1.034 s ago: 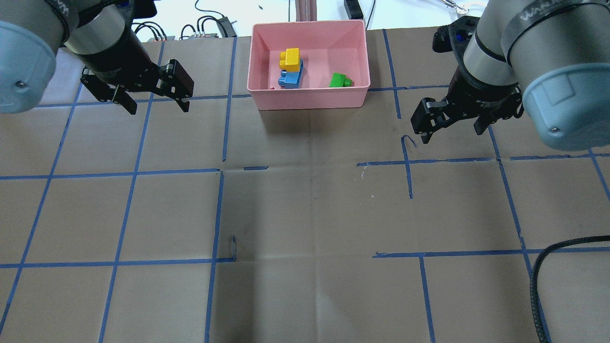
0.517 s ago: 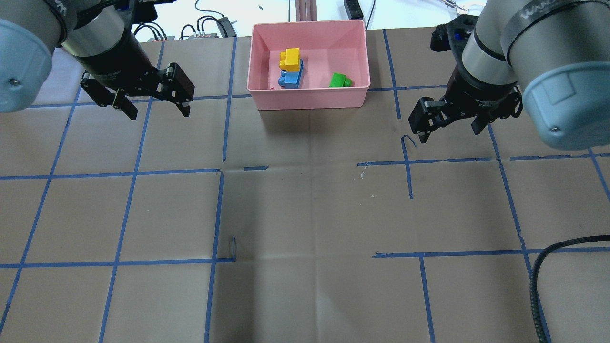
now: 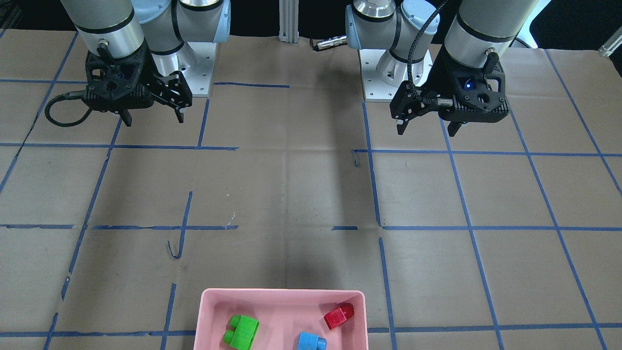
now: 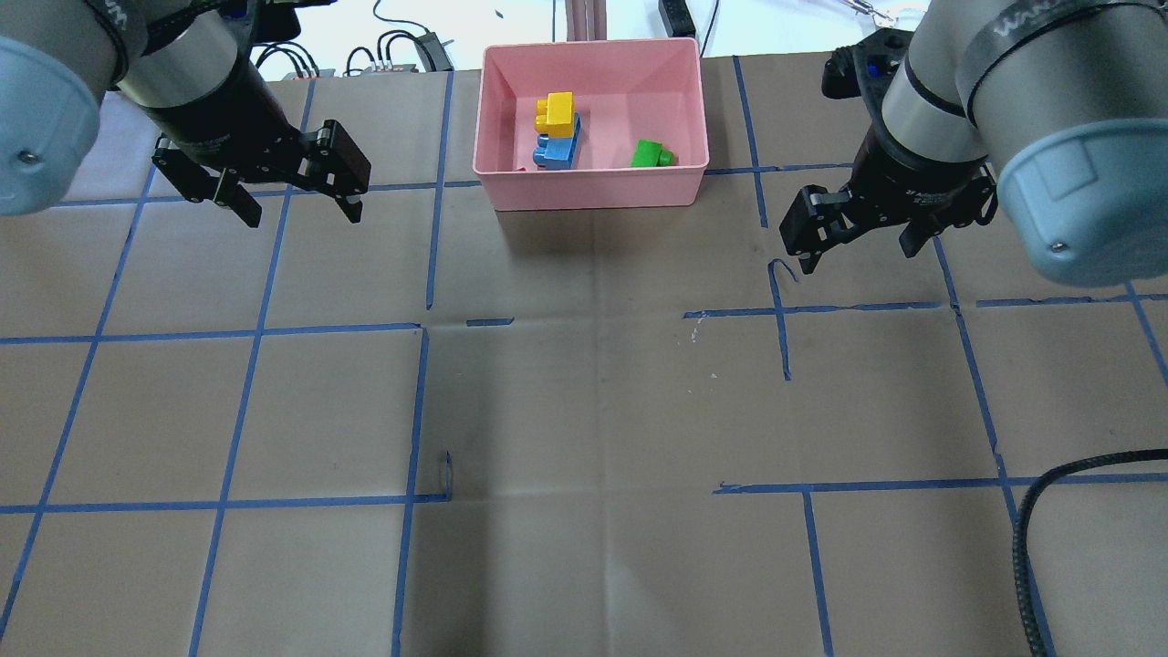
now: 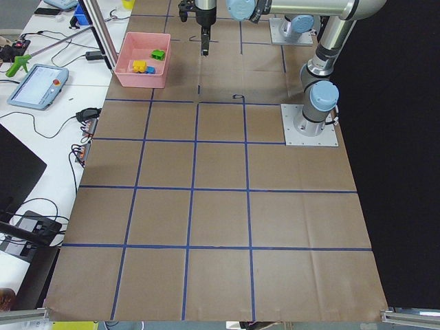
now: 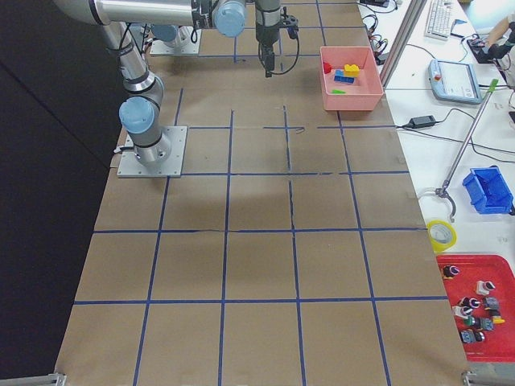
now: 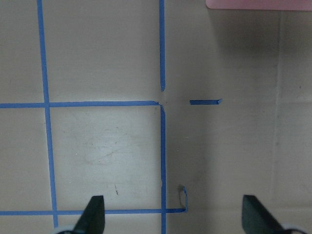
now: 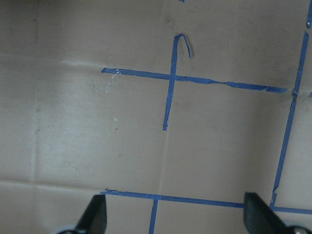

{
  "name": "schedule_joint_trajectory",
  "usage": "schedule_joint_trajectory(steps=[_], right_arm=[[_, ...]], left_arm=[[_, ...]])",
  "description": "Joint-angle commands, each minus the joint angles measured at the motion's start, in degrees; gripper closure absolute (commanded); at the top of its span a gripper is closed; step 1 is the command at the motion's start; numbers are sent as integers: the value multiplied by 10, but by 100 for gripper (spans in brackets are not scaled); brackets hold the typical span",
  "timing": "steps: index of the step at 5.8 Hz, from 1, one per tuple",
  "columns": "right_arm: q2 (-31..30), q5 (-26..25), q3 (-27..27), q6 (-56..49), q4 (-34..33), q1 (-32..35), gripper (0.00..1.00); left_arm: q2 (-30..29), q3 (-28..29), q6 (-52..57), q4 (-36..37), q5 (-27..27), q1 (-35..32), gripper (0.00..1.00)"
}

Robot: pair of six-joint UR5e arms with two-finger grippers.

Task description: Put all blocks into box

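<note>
The pink box (image 4: pixel 591 190) stands at the table's far middle. In it are the yellow block (image 4: pixel 556 114) stacked against the light blue block (image 4: pixel 557 151), and the green block (image 4: pixel 651 153). The red block (image 3: pixel 338 316) shows in the front view near the box's corner, with the green block (image 3: pixel 241 331) and the blue block (image 3: pixel 311 341). My left gripper (image 4: pixel 301 212) is open and empty, above the table left of the box. My right gripper (image 4: pixel 860 255) is open and empty, to the box's right. Both wrist views show only bare table between open fingers (image 7: pixel 92 217) (image 8: pixel 95 217).
The table is brown cardboard with a blue tape grid. A black cable (image 4: pixel 1031 547) loops in at the near right. Cables and electronics (image 4: pixel 401 50) lie beyond the far edge. The box's edge (image 7: pixel 258 4) shows at the top of the left wrist view.
Both grippers have shifted only slightly; the right one has drifted a little left and farther away. They stay open. The blocks and box have not moved.
</note>
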Motion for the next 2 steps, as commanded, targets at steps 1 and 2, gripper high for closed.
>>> schedule_joint_trajectory(steps=[1, 2], right_arm=[[0, 1, 0, -1, 0, 0, 0], [0, 0, 0, -1, 0, 0, 0]], left_arm=[[-1, 0, 2, 0, -1, 0, 0], [-1, -1, 2, 0, -1, 0, 0]])
